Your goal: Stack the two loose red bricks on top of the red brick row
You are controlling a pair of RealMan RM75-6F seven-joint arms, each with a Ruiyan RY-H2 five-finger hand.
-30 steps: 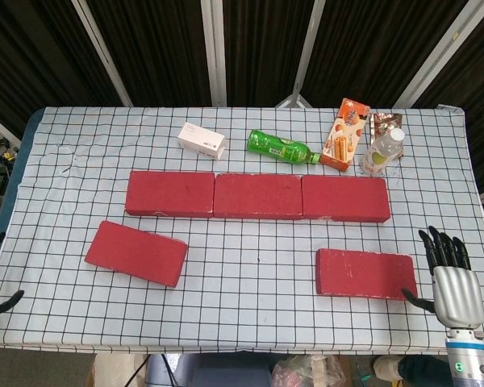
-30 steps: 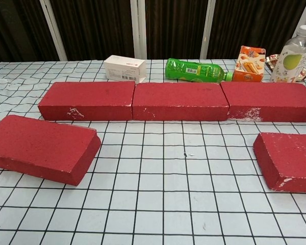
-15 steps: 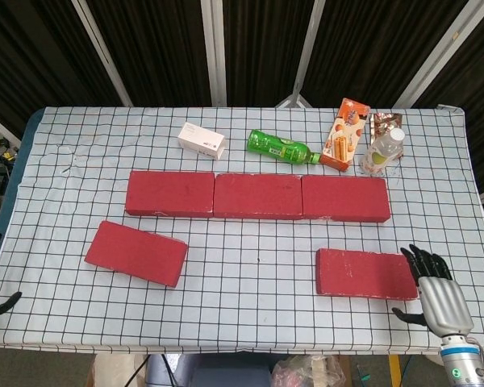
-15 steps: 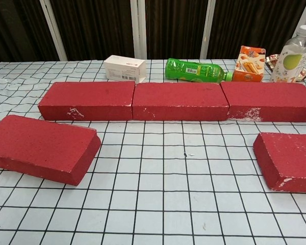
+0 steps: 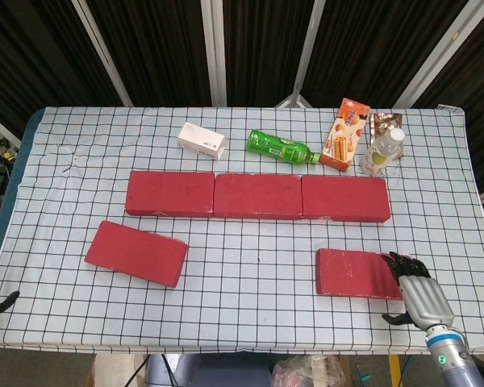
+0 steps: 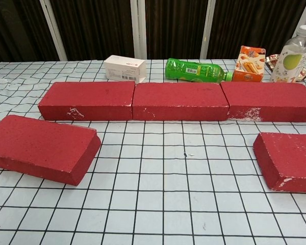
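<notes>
Right robot hand (image 5: 415,292): moved in from counter edge, fingers spread, now overlapping right loose brick (image 5: 356,273) end; grip unclear.

We see a tabletop (image 5: 250,302) under a white black-gridded cloth, with a row of three red bricks (image 5: 257,196) laid end to end across the middle of the frame. Nearer the bottom lie a loose brick at lower left (image 5: 136,253) and another at lower right (image 5: 359,273). Along the upper edge sit a white box (image 5: 202,140), a green bottle (image 5: 281,147) on its side, an orange carton (image 5: 345,134) and a clear bottle (image 5: 383,150).
</notes>
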